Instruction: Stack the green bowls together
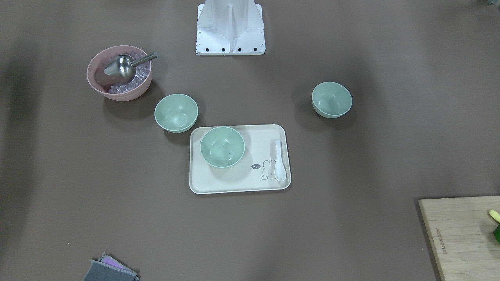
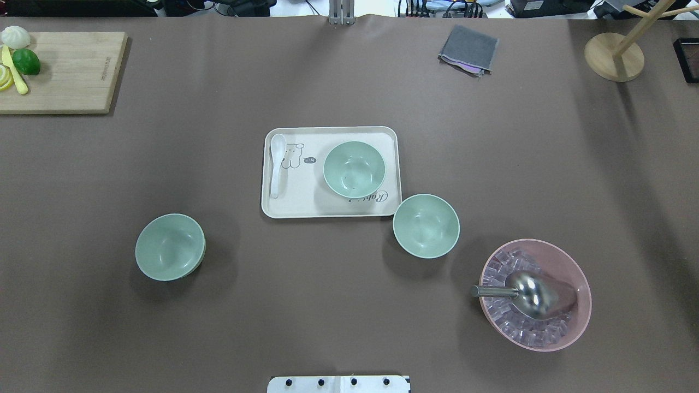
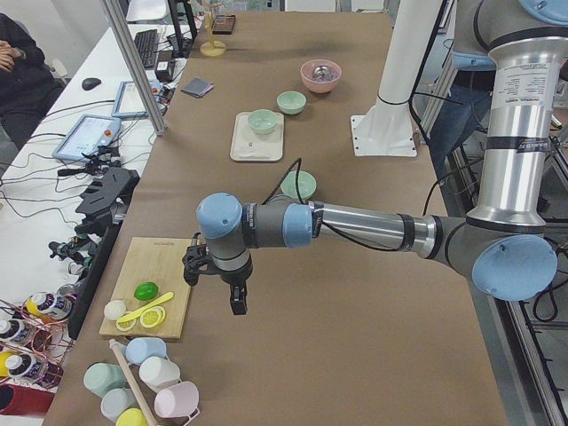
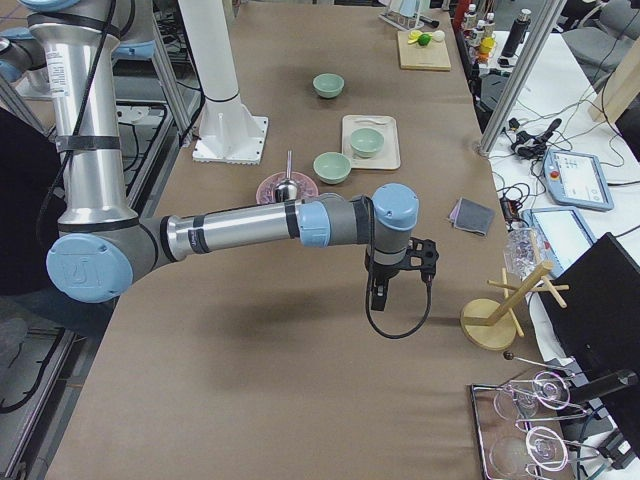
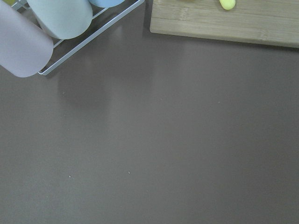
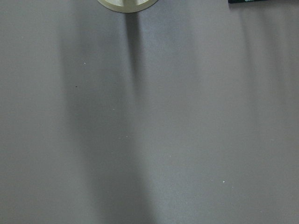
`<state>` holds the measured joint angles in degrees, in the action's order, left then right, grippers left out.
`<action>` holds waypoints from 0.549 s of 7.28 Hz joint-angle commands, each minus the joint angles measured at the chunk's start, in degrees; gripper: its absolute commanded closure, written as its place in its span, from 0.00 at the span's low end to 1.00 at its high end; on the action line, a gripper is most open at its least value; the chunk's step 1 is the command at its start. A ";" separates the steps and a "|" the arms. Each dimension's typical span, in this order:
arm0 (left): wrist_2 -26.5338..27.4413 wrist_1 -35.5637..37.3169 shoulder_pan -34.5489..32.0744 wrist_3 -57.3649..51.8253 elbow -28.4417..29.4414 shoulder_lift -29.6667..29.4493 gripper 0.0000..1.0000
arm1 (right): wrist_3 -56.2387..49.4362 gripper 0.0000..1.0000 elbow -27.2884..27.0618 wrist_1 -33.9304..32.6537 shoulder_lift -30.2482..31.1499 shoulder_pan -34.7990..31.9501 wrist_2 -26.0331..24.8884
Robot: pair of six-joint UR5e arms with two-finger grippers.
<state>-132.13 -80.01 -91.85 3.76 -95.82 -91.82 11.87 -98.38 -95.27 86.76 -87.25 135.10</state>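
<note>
Overhead exterior: three pale mint bowls stand upright, unstacked: tray bowl (image 2: 354,169) on the cream tray (image 2: 306,213), corner bowl (image 2: 426,225) just beside that tray, lone bowl (image 2: 170,246) well apart leftward. Exterior left: left gripper (image 3: 237,303) hangs over the table (image 3: 355,355), well away from every bowl, grasping none; its opening cannot be told. Exterior right: right gripper (image 4: 377,298) likewise, opening unclear.

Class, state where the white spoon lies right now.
In the overhead view the white spoon lies on the cream tray, along its left edge by the rabbit drawing, left of the green bowl there.
</note>
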 commanded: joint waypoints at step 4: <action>0.02 -2.42 0.18 -0.33 -0.07 -0.11 0.01 | 0.00 0.00 0.03 0.00 -0.10 -0.03 -0.01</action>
<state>-132.22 -80.89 -91.78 3.54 -96.18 -91.93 11.87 -98.31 -95.27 86.69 -87.27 135.09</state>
